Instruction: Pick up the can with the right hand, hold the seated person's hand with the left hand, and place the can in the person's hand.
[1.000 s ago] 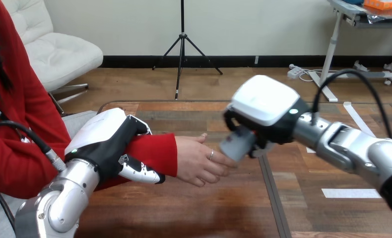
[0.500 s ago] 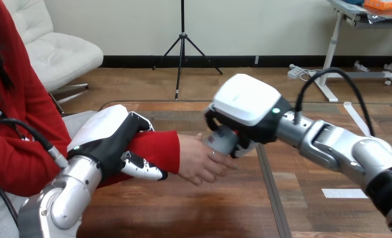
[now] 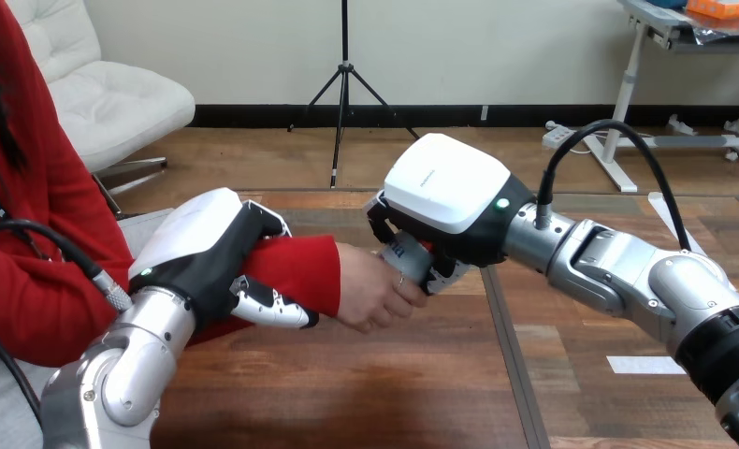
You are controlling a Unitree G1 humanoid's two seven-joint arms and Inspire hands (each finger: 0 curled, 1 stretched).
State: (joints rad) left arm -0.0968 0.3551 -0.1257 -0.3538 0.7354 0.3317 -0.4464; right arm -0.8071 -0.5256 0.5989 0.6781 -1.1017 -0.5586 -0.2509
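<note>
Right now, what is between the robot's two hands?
In the head view, the person's hand lies between the left hand, which grips the forearm, and the right hand holding the can.

left hand (image 3: 202, 248): left of centre; fingers over and thumb under the person's forearm (image 3: 300, 271) in its red sleeve, curled round it.
right hand (image 3: 445, 192): centre of frame; fingers wrapped round the can (image 3: 405, 259).
can: grey, tilted; lower end touching the person's hand (image 3: 366, 295).
person's hand: centre, over the wooden table (image 3: 366, 393); fingers curled at the can.
</note>
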